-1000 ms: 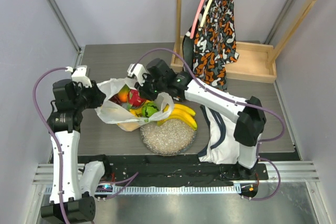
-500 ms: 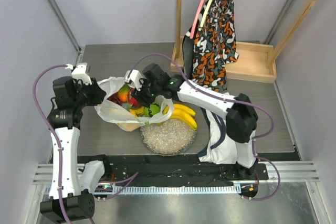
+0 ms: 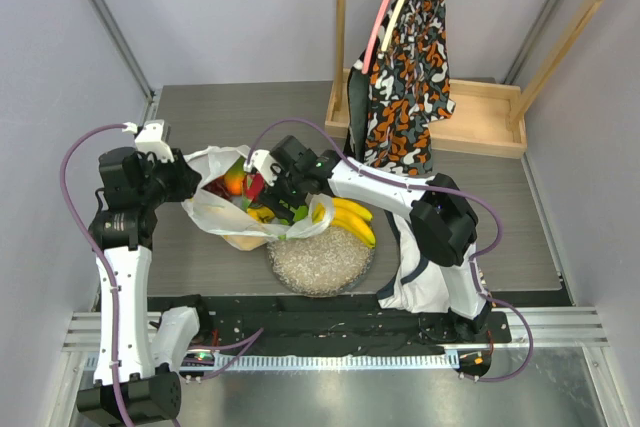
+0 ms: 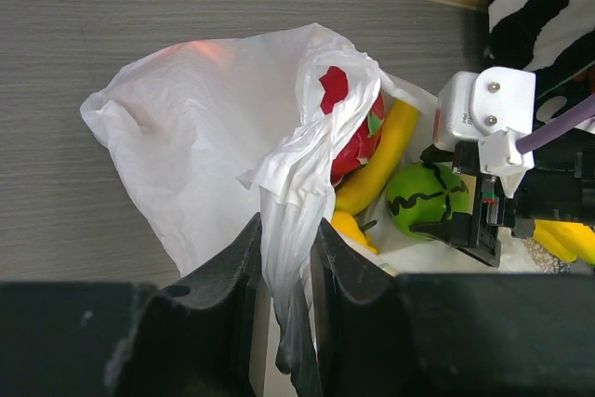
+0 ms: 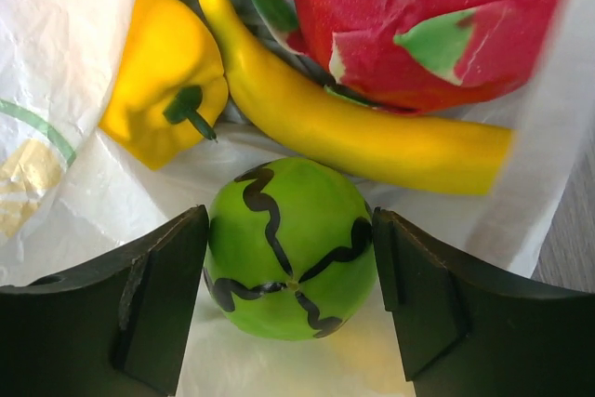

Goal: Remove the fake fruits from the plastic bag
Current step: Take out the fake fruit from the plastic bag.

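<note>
One banana (image 5: 353, 132) beyond green ball (image 5: 288, 258)

The grey wood-grain table (image 3: 200, 117) is carrying the plastic bag (image 3: 215, 209), yellow bananas (image 3: 352, 219) lying against a round speckled mat (image 3: 320, 262), a white jersey (image 3: 425, 282) and a wooden tray (image 3: 480, 112).

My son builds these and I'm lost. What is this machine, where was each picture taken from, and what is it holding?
Two robot arms are bolted to a grey table. One picture looks down from above; the other two come from a camera on each wrist. The left pincer is shut on a thin white plastic bag. The right pincer stands open on either side of a green ball with black wavy lines, inside the bag beside a yellow plastic pepper, a yellow banana and a red fruit.
</note>
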